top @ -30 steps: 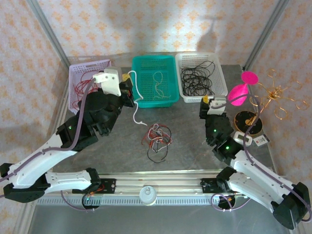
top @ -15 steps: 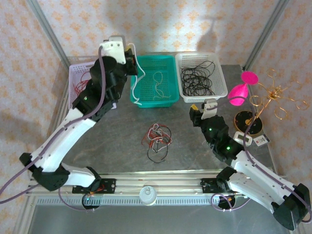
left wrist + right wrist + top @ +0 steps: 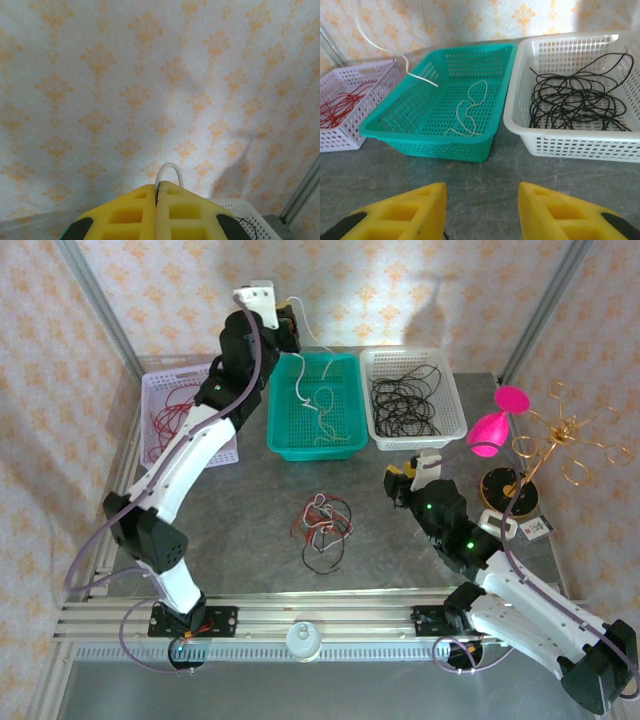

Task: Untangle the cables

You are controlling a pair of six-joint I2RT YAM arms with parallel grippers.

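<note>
Left gripper [image 3: 156, 194]: pressed together on a white cable [image 3: 168, 171], raised high so its free end hangs over the green basket [image 3: 314, 449], probably to sort by colour. Right gripper [image 3: 482, 210]: spread, empty, well above the table [image 3: 230, 530]. Tangled cables [image 3: 325, 525]: mid-table, between the arms. Left wrist view confirms the pinch; top view shows the dangling length.

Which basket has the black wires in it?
The white basket at the right end of the row holds the black wires. The green middle basket has white wire; the lilac basket on the left has red wires.
</note>
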